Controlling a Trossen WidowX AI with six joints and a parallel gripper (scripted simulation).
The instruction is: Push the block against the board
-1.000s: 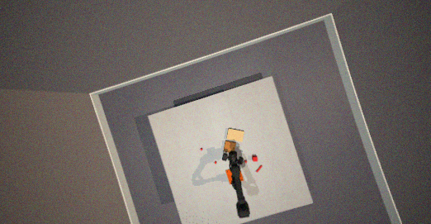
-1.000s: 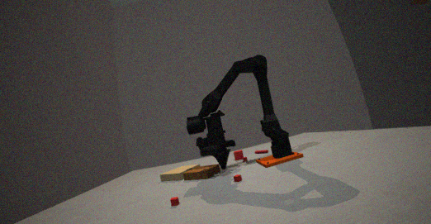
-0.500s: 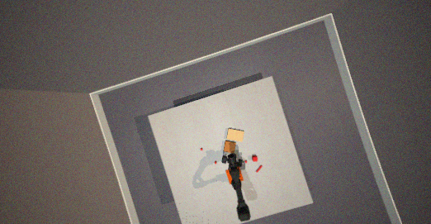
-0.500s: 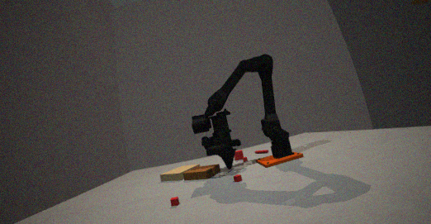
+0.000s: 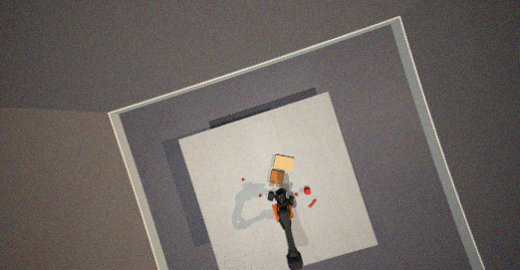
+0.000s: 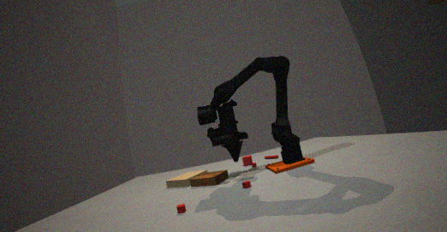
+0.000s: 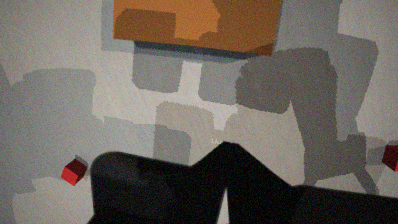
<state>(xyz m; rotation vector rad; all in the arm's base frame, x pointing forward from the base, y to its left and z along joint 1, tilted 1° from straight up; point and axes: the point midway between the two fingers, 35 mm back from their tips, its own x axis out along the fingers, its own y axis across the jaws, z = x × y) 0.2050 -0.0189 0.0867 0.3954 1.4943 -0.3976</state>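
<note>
The brown square block (image 5: 277,176) (image 6: 209,178) (image 7: 200,25) lies flat with its far side along the near side of the pale yellow board (image 5: 284,162) (image 6: 183,180). They look touching or almost touching; a thin gap cannot be ruled out. Their left edges in the top view look nearly even, with the block perhaps slightly further left. The board is out of the wrist view. My gripper (image 6: 236,160) (image 7: 228,149) is shut and empty. It hangs above the table on the arm's side of the block, clear of it.
Small red cubes lie left of the gripper (image 5: 243,179) (image 6: 181,208) and nearer it (image 5: 260,195) (image 6: 246,184) (image 7: 74,172). To its right are a small red cube (image 5: 296,194) (image 6: 253,164), a larger one (image 5: 307,190) (image 6: 247,160) and a red bar (image 5: 312,203) (image 6: 271,157).
</note>
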